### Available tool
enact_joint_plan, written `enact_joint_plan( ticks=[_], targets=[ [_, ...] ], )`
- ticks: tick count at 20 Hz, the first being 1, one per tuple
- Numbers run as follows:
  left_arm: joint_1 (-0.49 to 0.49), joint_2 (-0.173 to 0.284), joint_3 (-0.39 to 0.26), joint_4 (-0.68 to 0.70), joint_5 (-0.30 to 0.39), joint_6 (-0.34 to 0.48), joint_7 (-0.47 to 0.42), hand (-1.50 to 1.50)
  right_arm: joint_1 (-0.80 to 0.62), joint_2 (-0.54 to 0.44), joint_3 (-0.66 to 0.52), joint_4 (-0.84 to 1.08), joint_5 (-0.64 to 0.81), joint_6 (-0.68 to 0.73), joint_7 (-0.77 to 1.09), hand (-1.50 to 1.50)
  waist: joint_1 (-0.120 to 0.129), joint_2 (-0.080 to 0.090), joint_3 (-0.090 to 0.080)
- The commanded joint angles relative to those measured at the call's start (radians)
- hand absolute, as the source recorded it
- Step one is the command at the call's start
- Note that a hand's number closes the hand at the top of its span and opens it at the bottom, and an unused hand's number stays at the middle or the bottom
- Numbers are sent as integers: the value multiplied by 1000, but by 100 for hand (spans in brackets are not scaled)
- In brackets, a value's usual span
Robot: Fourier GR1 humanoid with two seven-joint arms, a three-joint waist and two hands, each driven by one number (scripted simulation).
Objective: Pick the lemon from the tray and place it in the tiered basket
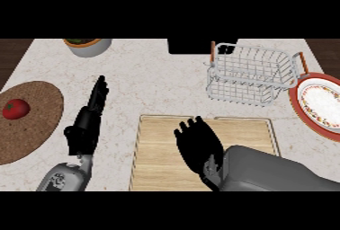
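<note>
My right hand [198, 146] lies over the wooden tray [159, 155] at the near edge of the counter [153, 81], palm down, fingers pointing toward the far edge and bent slightly at the tips. I cannot see the lemon anywhere; my hand and grey forearm cover the middle and right part of the tray, so I cannot tell whether anything lies under my palm or whether my fingers close on something. The tray's left part shows bare wood.

My left hand [90, 119] sits left of the tray, over bare counter, fingers straight and stretched toward the far edge, holding nothing.

Further left, against the counter's left edge, lies a round brown woven mat [36, 130] with a red tomato [15, 109] on its far left part.

Beyond the tray, toward the far right corner, stands the tiered basket [252, 74], made of white wire with orange handles; its compartments show only wire and counter through them. Just beside it, at the right edge, is a plate [323, 105] with a red rim and a patterned white centre, partly cut off by the view.

At the far edge, toward the left, stands a grey pot [88, 47] with something green inside. A dark block [191, 46] sits at the far edge, just left of the basket.
</note>
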Motion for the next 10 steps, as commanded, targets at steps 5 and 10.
enact_joint_plan(
  ticks=[5, 10],
  targets=[
    [22, -44, -11, -27, -40, 5, 28, 0, 109, 29, -26, 42, 175, 28, -4, -150, 2, 0, 1],
    [16, -27, 29, -17, -29, -56, 9, 0, 108, 113, -109, 118, 224, 111, -28, -150, 4, 1, 0]
  ],
)
